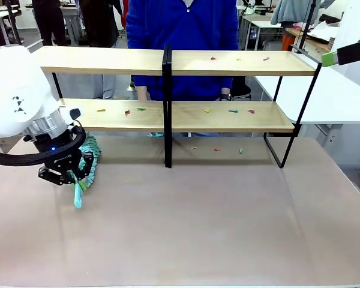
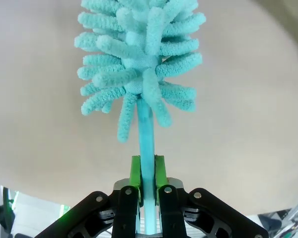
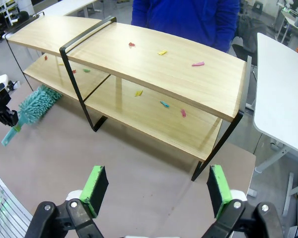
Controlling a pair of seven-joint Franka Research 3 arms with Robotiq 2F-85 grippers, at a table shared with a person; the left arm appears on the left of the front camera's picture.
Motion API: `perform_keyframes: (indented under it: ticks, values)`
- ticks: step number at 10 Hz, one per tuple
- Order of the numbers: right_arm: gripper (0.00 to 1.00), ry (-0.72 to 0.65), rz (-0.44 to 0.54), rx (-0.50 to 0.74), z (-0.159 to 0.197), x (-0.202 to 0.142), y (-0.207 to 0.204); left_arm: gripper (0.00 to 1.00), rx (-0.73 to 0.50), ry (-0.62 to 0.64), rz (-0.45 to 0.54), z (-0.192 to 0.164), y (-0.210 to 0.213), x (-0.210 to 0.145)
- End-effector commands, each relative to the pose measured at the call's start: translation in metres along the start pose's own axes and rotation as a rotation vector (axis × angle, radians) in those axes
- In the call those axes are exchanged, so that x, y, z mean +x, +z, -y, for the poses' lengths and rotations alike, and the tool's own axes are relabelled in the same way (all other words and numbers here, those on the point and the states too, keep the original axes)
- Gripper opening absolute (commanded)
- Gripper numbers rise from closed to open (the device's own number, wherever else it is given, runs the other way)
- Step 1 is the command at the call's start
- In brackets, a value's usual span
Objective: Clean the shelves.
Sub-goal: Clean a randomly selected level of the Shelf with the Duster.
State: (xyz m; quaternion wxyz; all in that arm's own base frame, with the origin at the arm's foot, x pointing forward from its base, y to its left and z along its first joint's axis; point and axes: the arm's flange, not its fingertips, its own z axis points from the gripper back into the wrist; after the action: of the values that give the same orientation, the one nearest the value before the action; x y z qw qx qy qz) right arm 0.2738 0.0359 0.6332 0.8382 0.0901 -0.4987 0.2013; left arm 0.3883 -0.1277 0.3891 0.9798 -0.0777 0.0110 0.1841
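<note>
A brown table (image 1: 198, 228) fills the near part of the front view. At about nine o'clock on it, the left gripper (image 1: 66, 174) points down close to the tabletop, its green pads (image 2: 135, 171) clamped on the thin turquoise handle of a fluffy turquoise duster (image 1: 87, 162). The duster's shaggy head lies toward the shelves and the handle tip points back toward six o'clock. Beyond it, across the middle of the table, stand the shelves (image 1: 228, 117): two long light wooden boards on a thin black frame with a black central upright (image 1: 167, 108). A few small coloured scraps (image 1: 216, 149) lie on the table under the lower board at about one o'clock from the table's centre. More dot the lower board on both sides of the upright, and three sit on the upper board's right half. At two o'clock the right gripper (image 3: 159, 191) hovers above the shelves' right end, jaws spread wide and empty. A person in a blue top (image 1: 180, 24) stands behind the shelves at twelve o'clock. The duster appears to be in hand and the sweeping not yet begun, since the scraps lie undisturbed. The next move likely calls for lifting the duster, laying its head flat on a board, and brushing along it without catching the upright or the narrow gap between the boards.
</note>
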Motion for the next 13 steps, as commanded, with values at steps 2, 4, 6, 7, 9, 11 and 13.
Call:
perform_keyframes:
  ticks: [2,4,6,7,9,11,13]
  values:
    - [1.00,-0.003,0.002,0.007,0.000,0.000,0.000,0.12,0.062,0.153,0.057,-0.015,0.002,0.001]
    - [1.00,-0.003,0.002,0.007,0.000,0.000,0.000,0.12,0.083,0.206,0.122,-0.021,0.005,0.007]
    - [1.00,-0.003,0.002,0.007,0.000,0.000,0.000,0.12,0.087,0.178,0.200,-0.021,0.006,0.009]
    - [1.00,-0.003,0.002,0.007,0.000,0.000,0.000,0.12,0.078,0.128,0.223,-0.019,0.005,0.007]
    - [1.00,-0.003,0.002,0.007,0.000,0.000,0.000,0.12,0.041,0.036,0.236,-0.015,0.006,0.002]
    - [1.00,-0.003,0.002,0.007,0.000,0.000,0.000,0.12,0.022,-0.021,0.209,-0.014,0.006,-0.001]
    - [1.00,-0.003,0.002,0.007,0.000,0.000,0.000,0.12,0.000,-0.110,0.166,-0.012,0.006,-0.006]
